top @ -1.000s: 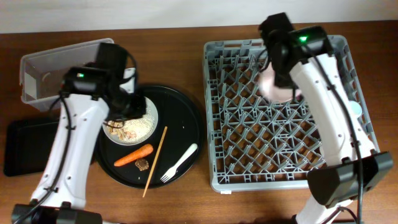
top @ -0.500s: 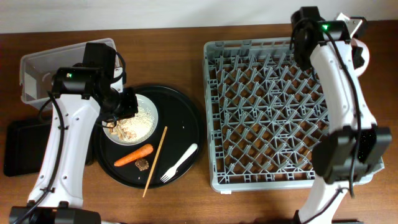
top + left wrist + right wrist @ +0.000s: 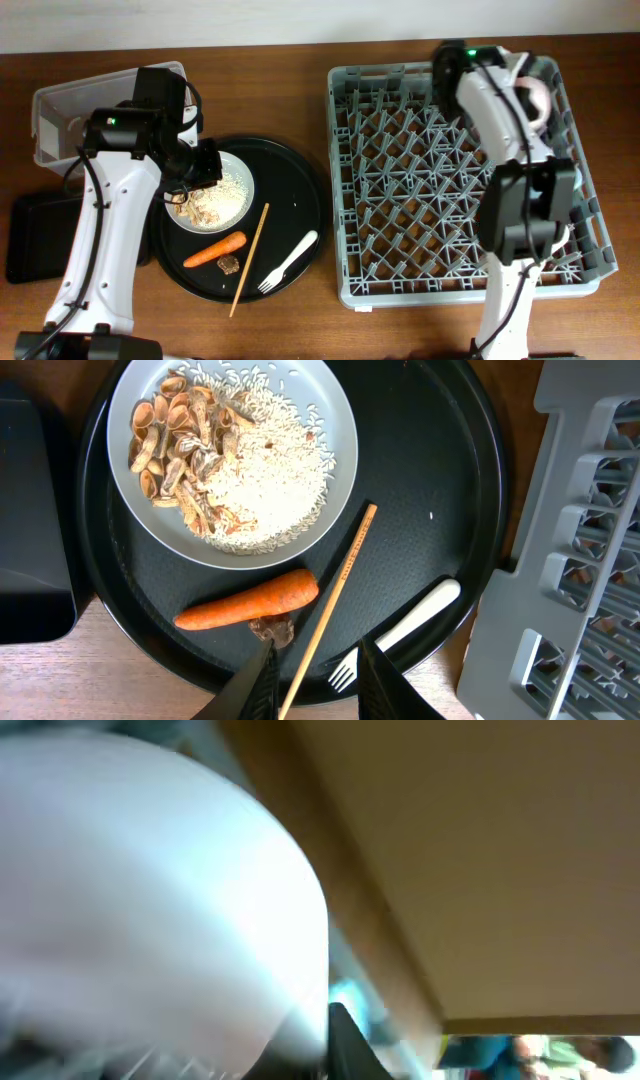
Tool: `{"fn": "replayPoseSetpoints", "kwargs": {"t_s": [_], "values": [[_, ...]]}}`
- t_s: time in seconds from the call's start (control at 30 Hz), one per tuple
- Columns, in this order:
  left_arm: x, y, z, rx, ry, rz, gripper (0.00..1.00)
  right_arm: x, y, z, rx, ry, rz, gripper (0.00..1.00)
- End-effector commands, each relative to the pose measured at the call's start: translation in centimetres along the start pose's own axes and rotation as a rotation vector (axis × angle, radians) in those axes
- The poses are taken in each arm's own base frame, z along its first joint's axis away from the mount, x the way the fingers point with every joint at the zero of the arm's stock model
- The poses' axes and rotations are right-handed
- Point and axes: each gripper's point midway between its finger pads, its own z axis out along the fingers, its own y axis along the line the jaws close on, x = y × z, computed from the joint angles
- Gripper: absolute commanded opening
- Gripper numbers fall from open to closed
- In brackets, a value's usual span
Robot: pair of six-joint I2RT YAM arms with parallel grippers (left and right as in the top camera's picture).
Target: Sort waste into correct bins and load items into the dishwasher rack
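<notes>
Dishwasher rack: large grey pegged crate on the wooden table, taken as the reference for all entries. Right gripper: raised over the rack's far right corner. Pale pinkish-white small bowl: at that same corner, turned on edge against the right gripper. In the blurred wrist view its pale wall filled the left side with one dark finger at its lower edge, so the fingers appeared closed on it, though the contact itself was not sharp. Round black tray: on the table just beside the rack's left wall. White round plate: on the tray's half farther from the rack, carrying white rice and a heap of brown shells. Orange carrot: on the tray, on the near side of the plate. Small brown food chunk: touching the carrot's near side. Wooden chopstick: slanted across the tray between the carrot and the rack. White plastic fork: on the tray's near edge, the tray item closest to the rack. Left gripper: above the tray, left of the rack, fingers spread apart with nothing held. Clear plastic rectangular tub: well left of the rack, beyond the tray. Shallow black rectangular tray: farthest left from the rack, on the near side of the tub.
</notes>
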Motion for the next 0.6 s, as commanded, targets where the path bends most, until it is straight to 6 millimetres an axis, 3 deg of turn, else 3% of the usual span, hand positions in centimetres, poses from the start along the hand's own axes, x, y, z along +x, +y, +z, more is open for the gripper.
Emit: {"fn": "replayPoseSetpoints", "kwargs": {"t_s": [0.0,0.1,0.27,0.43,0.57], "values": [[-0.1,0.0,-1.1,0.002,-0.035,0.009,0.26,3.9,5.8,-1.9,-0.176,0.115,-0.099,0.19],[-0.1,0.0,-1.1,0.005,-0.035,0.01,0.26,5.6,7.7,-3.4,-0.277,0.184,-0.127,0.36],[-0.1,0.0,-1.1,0.004,-0.035,0.009,0.26,7.7,8.0,-4.9,-0.324,0.254,-0.193,0.66],[0.0,0.0,-1.1,0.004,-0.033,0.01,0.26,7.5,6.2,-6.1,-0.339,0.253,-0.192,0.72],[0.2,0.1,-1.0,0.002,-0.026,0.008,0.26,5.9,2.8,-8.8,-0.454,0.23,-0.081,0.8]]}}
